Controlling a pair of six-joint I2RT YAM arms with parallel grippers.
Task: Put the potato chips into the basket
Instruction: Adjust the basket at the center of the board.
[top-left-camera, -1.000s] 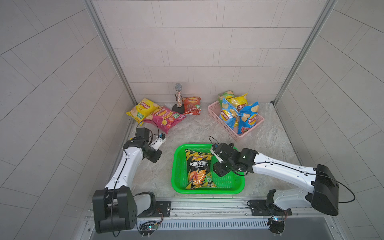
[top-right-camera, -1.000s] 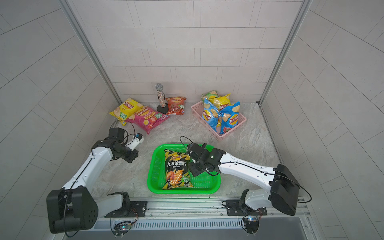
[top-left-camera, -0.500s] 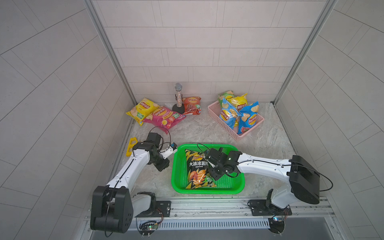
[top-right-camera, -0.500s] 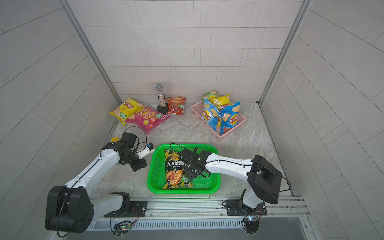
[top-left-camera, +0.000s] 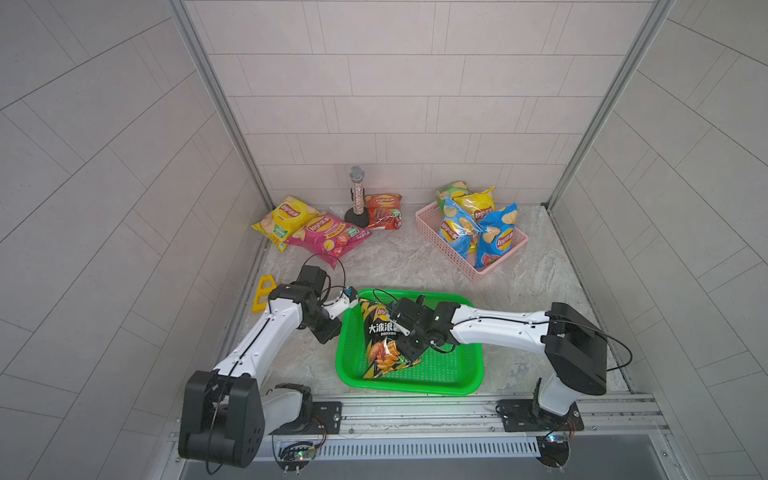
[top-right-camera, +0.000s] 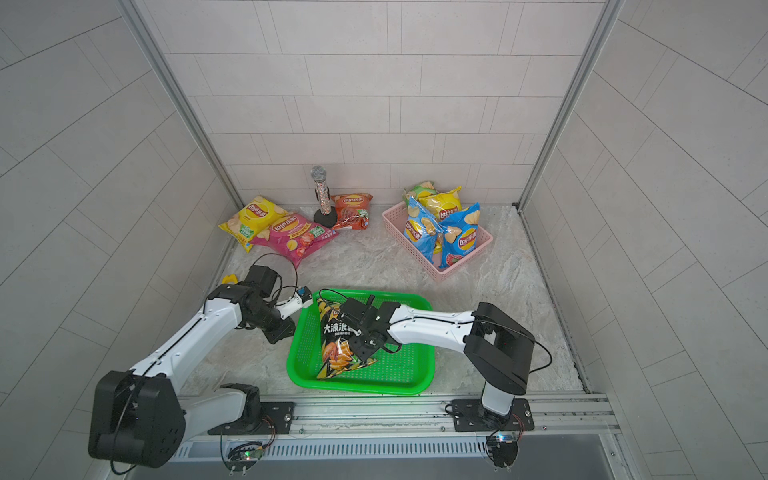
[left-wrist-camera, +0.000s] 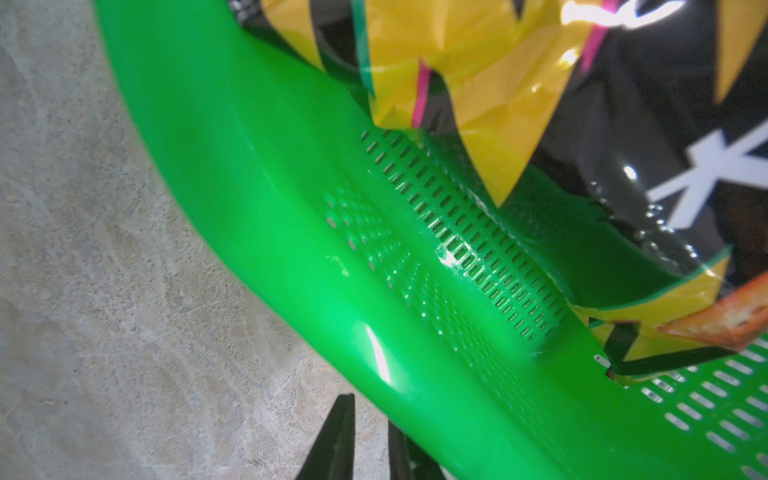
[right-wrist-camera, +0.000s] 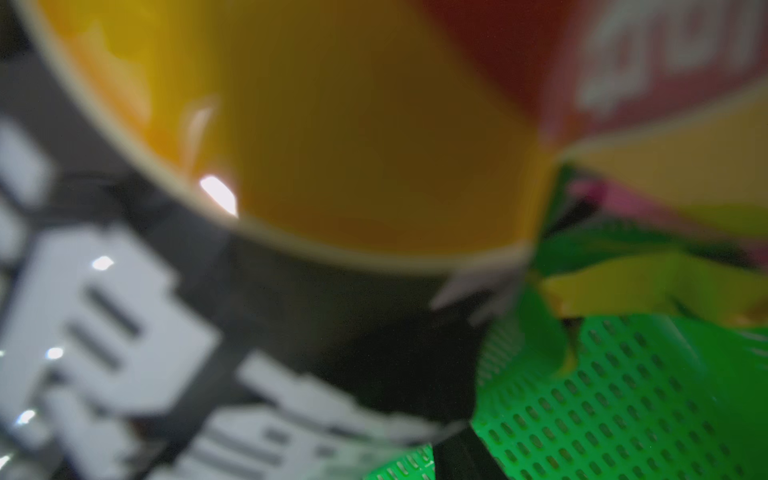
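Observation:
A black potato chips bag (top-left-camera: 380, 332) (top-right-camera: 336, 332) sits tilted in the green basket (top-left-camera: 411, 384) (top-right-camera: 361, 388), its right side raised. My right gripper (top-left-camera: 402, 337) (top-right-camera: 359, 337) is shut on that bag's right edge. In the right wrist view the bag (right-wrist-camera: 291, 332) fills the frame and only one finger (right-wrist-camera: 459, 459) shows. My left gripper (top-left-camera: 331, 336) (left-wrist-camera: 370, 409) is low outside the basket's left rim (left-wrist-camera: 291, 208), jaws a narrow gap apart with nothing between them. Yellow (top-left-camera: 286, 216), magenta (top-left-camera: 328, 237) and red (top-left-camera: 384, 210) bags lie at the back left.
A pink basket (top-left-camera: 432, 232) at the back right holds several blue, yellow and green chip bags. A glittery microphone (top-left-camera: 356, 195) stands between the magenta and red bags. A yellow triangular piece (top-left-camera: 262, 291) lies by the left wall behind my left arm.
My left arm swung right to the green basket's left rim. My right gripper moved left onto the black bag, which went from lying flat to tilted with its right side raised.

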